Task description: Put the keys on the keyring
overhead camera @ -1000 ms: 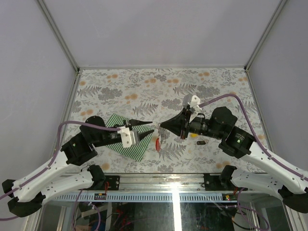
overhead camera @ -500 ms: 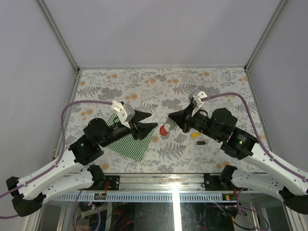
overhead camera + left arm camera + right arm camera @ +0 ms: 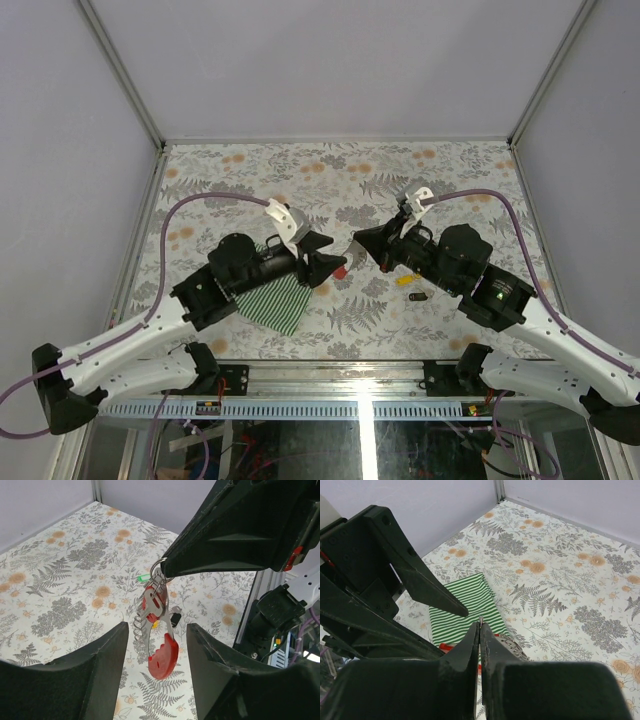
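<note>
Floral table, striped cloth, pale walls all round.
The table [image 3: 450, 180] shows a print of grey ferns and orange blossoms right across its top. There's a green-and-white striped cloth [image 3: 278, 305] lying flat on the near-left part, one corner pointing at the near edge, part of it hidden from above. Plain pale walls [image 3: 330, 60] close in three sides, and slim metal posts [image 3: 122, 75] run up the back corners. A metal rail [image 3: 300, 370] lines the table's near edge.

the keyring [image 3: 159, 569], a thin grey loop, is hanging upright with its red tag [image 3: 162, 656] dangling below; the yellow key [image 3: 404, 280] and dark key [image 3: 419, 296] are lying flat, side by side.
</note>
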